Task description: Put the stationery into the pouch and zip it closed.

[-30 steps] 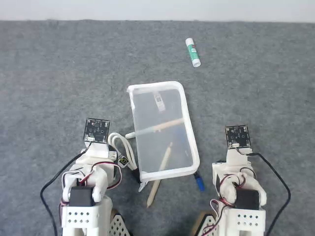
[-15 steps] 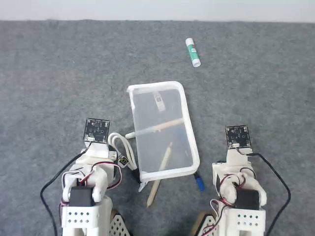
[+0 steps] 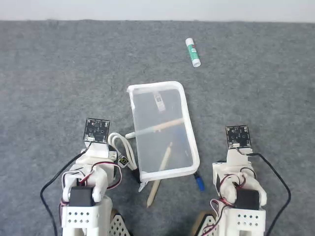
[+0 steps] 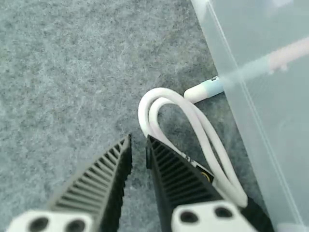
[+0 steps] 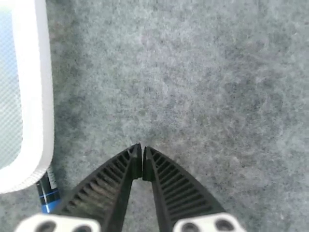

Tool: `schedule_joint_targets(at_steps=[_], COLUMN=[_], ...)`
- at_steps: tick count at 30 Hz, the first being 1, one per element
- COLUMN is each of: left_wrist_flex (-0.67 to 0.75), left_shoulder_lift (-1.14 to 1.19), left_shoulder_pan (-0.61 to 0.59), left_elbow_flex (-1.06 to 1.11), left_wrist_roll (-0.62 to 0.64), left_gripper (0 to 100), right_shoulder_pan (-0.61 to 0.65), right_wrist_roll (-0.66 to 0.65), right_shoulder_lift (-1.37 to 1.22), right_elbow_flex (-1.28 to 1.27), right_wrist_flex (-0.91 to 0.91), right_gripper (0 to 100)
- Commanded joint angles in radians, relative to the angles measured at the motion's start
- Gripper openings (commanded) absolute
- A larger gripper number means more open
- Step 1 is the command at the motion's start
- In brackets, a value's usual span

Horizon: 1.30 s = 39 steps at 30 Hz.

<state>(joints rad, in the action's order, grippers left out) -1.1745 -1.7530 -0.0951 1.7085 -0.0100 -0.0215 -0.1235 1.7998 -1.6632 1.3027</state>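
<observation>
The translucent pouch [image 3: 162,129] with a white rim lies flat between the two arms. A wooden pencil and a pen show through it; the pencil sticks out past its near edge. A blue pen [image 3: 198,182] pokes out at the near right corner, and a glue stick [image 3: 193,52] lies far back on the mat. My left gripper [image 4: 139,141] is shut, save a thin slit, holding nothing, just beside the pouch's white cord loop [image 4: 193,126]. Over bare mat my right gripper [image 5: 142,149] is shut and empty, with the pouch rim [image 5: 35,96] and blue pen [image 5: 47,192] to one side.
A white pen tip [image 4: 202,90] juts from under the pouch's side near the cord loop [image 3: 118,143]. Grey felt mat [image 3: 59,73] covers the whole table, with open room at the left, right and back. The left arm [image 3: 91,167] and right arm [image 3: 238,182] sit at the near edge.
</observation>
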Motion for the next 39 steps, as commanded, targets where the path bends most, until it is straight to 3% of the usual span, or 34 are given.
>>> schedule_joint_targets(at_steps=[1,4,10,17,20,25,33,39], left_wrist_flex=[-0.003,-0.005,0.006,0.132,0.132,0.127,0.097,0.097], left_shoulder_lift=[-0.012,-0.012,-0.012,-0.012,-0.012,-0.012,-0.012,-0.012], left_shoulder_pan=[0.005,-0.003,-0.003,-0.005,-0.097,-0.216,-0.218,-0.218], left_elbow_flex=[-0.021,-0.021,-0.059,-0.107,-0.130,-0.151,-0.163,-0.162], left_wrist_roll=[0.012,0.009,0.008,0.000,-0.077,-0.086,-0.077,-0.077], left_gripper=[5,5,5,5,4,4,4,5], right_shoulder_pan=[-0.012,-0.018,-0.170,-0.176,-0.173,-0.065,0.234,0.440], right_wrist_roll=[0.009,0.009,0.009,0.002,0.000,-0.132,-0.184,-0.193], right_shoulder_lift=[0.016,0.016,0.016,0.016,0.016,0.015,-0.005,-0.248], right_elbow_flex=[-0.020,-0.008,0.120,0.163,0.222,0.374,0.586,0.657], right_wrist_flex=[-0.018,-0.016,-0.094,-0.320,-0.340,-0.266,-0.077,0.022], right_gripper=[0.7,0.7,0.7,0.9,0.9,0.7,0.6,0.8])
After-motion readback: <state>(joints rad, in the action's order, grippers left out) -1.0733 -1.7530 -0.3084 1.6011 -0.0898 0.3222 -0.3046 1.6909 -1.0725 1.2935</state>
